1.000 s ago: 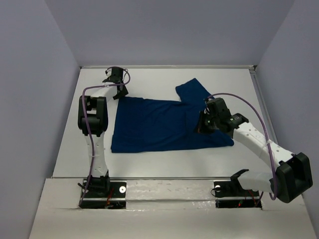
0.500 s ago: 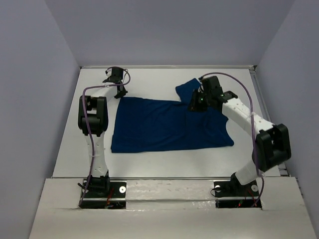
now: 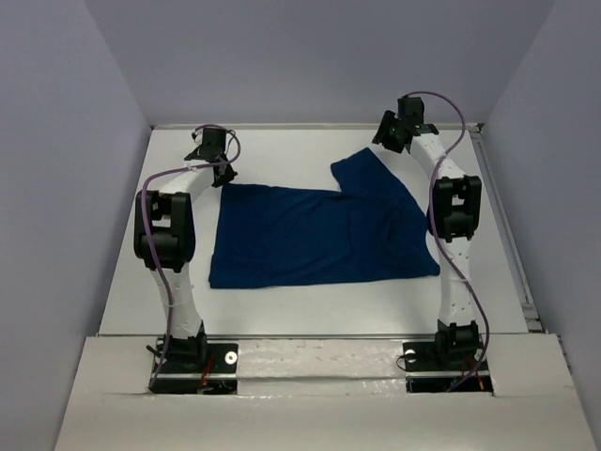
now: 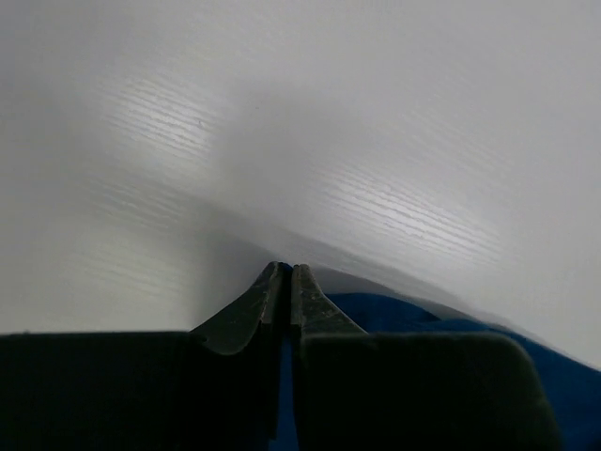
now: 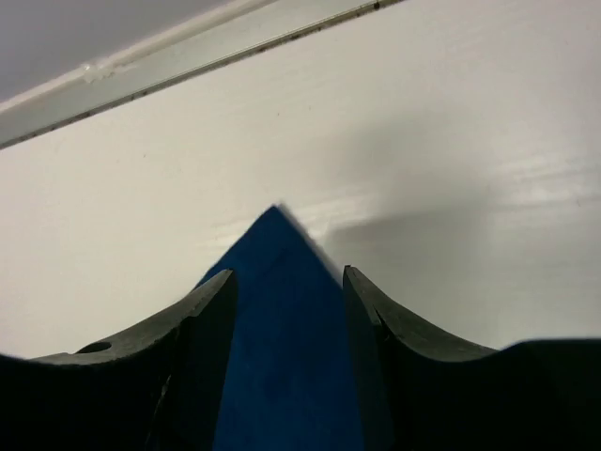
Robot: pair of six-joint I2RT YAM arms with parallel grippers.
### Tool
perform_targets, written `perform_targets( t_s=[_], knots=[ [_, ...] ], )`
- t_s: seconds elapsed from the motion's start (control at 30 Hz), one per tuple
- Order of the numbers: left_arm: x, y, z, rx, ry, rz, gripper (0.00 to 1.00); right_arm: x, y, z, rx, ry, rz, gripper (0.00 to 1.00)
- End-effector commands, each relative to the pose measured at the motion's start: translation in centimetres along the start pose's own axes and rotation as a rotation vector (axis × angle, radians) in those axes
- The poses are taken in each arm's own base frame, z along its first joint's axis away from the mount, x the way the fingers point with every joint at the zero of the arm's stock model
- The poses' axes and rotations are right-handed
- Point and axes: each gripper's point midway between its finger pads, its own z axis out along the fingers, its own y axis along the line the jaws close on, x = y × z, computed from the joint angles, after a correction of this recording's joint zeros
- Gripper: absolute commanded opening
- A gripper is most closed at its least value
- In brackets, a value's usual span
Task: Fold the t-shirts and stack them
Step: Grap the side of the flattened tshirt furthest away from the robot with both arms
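While one dark navy t-shirt (image 3: 319, 235) lies folded flat on the white table (image 3: 282, 150), two arms reach to its far side, one at each end. No second garment shows in any of the three views, so the count is one shirt, folded in half lengthwise. Its body stretches across the middle of the table, and one sleeve sticks out toward the far right.

At the shirt's far left corner, the left gripper (image 3: 212, 153) has its two fingers pressed tightly together. In the left wrist view, blue cloth (image 4: 404, 310) shows in the slit between those fingers (image 4: 246, 315) and just to their right, so the left gripper (image 4: 286, 274) appears clenched on the shirt's edge, tips down at the table.

Near the far right corner of the table, the right gripper (image 3: 392, 132) is released, jaws apart. From the right wrist camera, its two fingers (image 5: 211, 310) stand either side of one pointed tip of blue cloth (image 5: 282, 357), and the right gripper (image 5: 287, 274) grasps nothing. Whether the fingers touch the cloth, I cannot tell.
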Motion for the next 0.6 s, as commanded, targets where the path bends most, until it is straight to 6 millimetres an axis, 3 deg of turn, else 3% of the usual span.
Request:
perform_targets(
  t_s=[0.0, 0.07, 0.2, 0.47, 0.5, 0.57],
  knots=[
    [-2.1, -0.6, -2.3, 0.035, -0.055, -0.016, 0.00, -1.8, -0.1, 3.5, -0.009, -0.044, 0.003, 0.57],
    [-2.3, -0.7, -2.3, 0.031, -0.055, -0.010, 0.00, -1.6, 0.7, 4.8, -0.063, -0.050, 0.038, 0.60],
    [-2.8, -1.2, -2.4, 0.044, -0.060, -0.007, 0.00, 1.4, 0.4, 7.0, -0.103, 0.012, 0.099, 0.61],
    [-3.0, -1.5, -2.2, 0.059, -0.060, -0.006, 0.00, 5.3, 0.4, 8.3, -0.123, 0.107, 0.155, 0.54],
    [-2.7, -1.5, -2.1, 0.059, -0.055, -0.007, 0.00, 4.3, 0.8, 7.8, -0.134, 0.080, 0.146, 0.53],
    [-2.7, -1.6, -2.0, 0.064, -0.054, -0.012, 0.00, 4.5, 0.1, 7.7, -0.102, 0.076, 0.139, 0.51]
  ],
)
